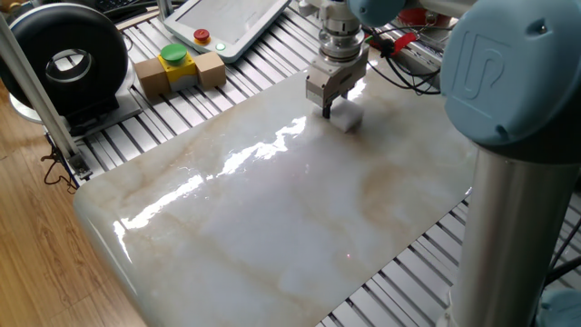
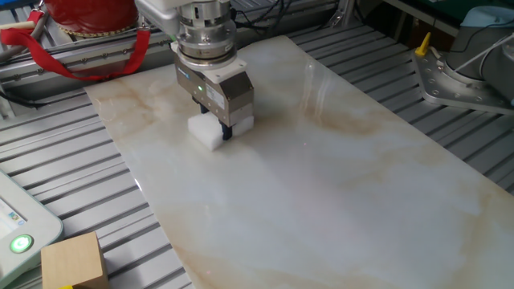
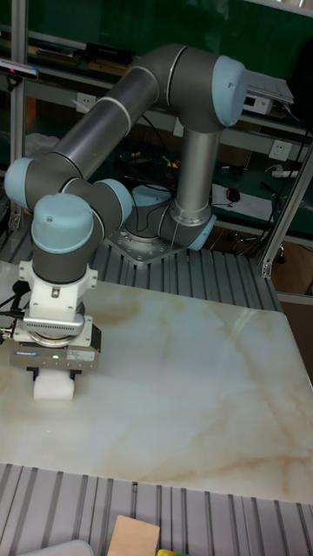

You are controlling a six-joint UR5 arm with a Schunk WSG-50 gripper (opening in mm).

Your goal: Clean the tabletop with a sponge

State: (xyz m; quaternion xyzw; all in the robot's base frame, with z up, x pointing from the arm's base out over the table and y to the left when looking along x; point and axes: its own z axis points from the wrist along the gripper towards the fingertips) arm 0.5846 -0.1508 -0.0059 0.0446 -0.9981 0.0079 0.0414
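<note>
In one fixed view, one white sponge (image 1: 346,118) is gripped by the closed pincer (image 1: 329,113) and pressed on the marble table (image 1: 272,218), near its far edge. Two wooden blocks (image 1: 179,71) with a yellow-green button between them are seen well apart from the sponge, off the slab.

In the other fixed view, the sponge (image 2: 210,131) is clamped by the pincer (image 2: 226,131) on the table (image 2: 337,185); one block (image 2: 74,259) lies well apart.

In the tall fixed view, one sponge (image 3: 52,386) is held under the pincer (image 3: 52,375), near the left edge of the table (image 3: 191,391).
</note>
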